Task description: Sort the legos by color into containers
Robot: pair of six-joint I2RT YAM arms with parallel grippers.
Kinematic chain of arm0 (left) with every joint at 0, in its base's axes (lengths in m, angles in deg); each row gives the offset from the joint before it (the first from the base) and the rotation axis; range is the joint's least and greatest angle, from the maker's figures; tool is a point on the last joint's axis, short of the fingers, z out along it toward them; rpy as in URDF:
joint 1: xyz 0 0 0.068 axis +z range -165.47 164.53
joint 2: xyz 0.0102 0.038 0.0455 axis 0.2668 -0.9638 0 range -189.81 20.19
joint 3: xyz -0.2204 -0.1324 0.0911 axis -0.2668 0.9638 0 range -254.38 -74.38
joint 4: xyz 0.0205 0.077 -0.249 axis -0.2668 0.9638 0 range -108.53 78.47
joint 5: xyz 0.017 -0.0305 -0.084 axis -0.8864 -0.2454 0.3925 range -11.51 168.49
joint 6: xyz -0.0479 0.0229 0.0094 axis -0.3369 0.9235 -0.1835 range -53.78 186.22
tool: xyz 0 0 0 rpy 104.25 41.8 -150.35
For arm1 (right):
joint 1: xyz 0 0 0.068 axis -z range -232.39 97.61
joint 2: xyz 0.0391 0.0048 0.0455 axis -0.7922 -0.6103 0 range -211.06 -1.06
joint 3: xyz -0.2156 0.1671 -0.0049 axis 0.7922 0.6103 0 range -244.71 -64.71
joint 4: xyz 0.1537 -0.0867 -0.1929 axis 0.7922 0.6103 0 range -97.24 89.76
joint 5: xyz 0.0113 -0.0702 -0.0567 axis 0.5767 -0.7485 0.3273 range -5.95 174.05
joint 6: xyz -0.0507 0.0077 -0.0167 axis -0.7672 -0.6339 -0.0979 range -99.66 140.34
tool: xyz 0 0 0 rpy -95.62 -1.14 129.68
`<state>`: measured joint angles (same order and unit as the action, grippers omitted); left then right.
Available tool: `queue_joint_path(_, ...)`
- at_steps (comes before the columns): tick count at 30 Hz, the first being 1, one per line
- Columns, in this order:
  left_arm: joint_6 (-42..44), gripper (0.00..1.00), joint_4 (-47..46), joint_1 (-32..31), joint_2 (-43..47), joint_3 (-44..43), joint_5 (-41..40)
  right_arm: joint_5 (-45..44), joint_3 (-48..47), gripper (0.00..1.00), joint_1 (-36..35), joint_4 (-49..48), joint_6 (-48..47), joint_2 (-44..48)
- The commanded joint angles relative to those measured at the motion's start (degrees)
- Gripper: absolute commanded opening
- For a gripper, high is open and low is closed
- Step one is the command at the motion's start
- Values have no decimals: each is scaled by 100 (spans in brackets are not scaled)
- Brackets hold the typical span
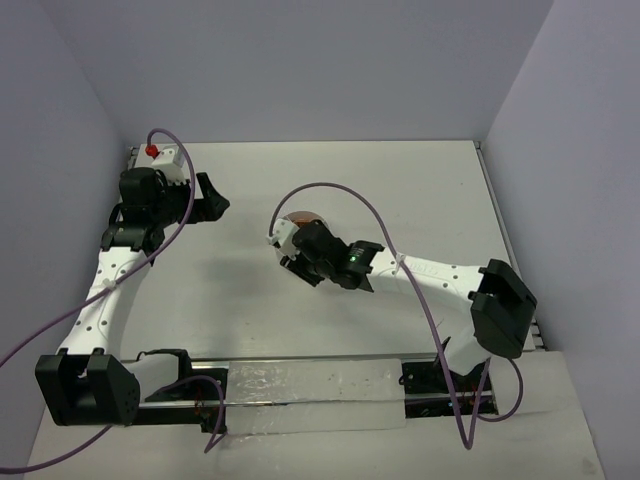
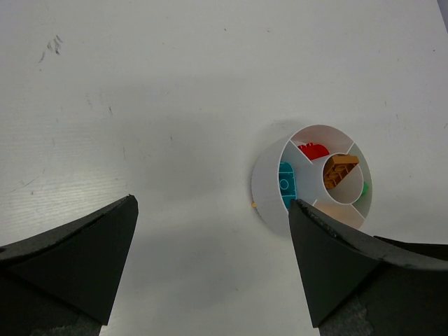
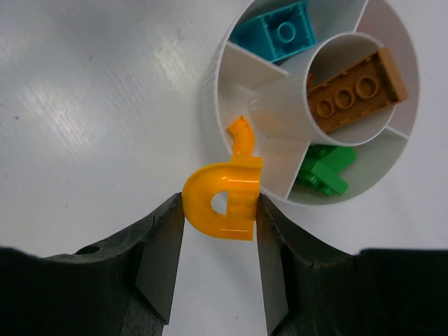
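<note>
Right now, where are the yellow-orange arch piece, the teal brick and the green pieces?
yellow-orange arch piece (image 3: 241, 187): right wrist view, its solid right half.
teal brick (image 3: 274, 35): right wrist view, its top face.
green pieces (image 3: 325, 168): right wrist view, the cluster's middle.

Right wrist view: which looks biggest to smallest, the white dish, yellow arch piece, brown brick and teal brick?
Largest: white dish.
Next: brown brick and yellow arch piece look alike; the arch sits nearer the camera, so unranked.
Smallest: teal brick.
</note>
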<state>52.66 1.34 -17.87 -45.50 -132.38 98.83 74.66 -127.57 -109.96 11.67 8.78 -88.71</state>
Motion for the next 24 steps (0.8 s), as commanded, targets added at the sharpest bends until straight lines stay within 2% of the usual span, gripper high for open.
queue_joint_path(1, -85, 99, -256, 28, 4, -254, 14, -349, -577, 0, 69, -44, 285, -185)
queue_joint_path(10, 12, 99, -230, 28, -93, -335, -1, -564, -848, 0, 91, -79, 286, -568)
queue_joint_path(24, 143, 99, -195, 28, -58, -283, -92, -635, -1204, 12, 239, -72, 259, -947)
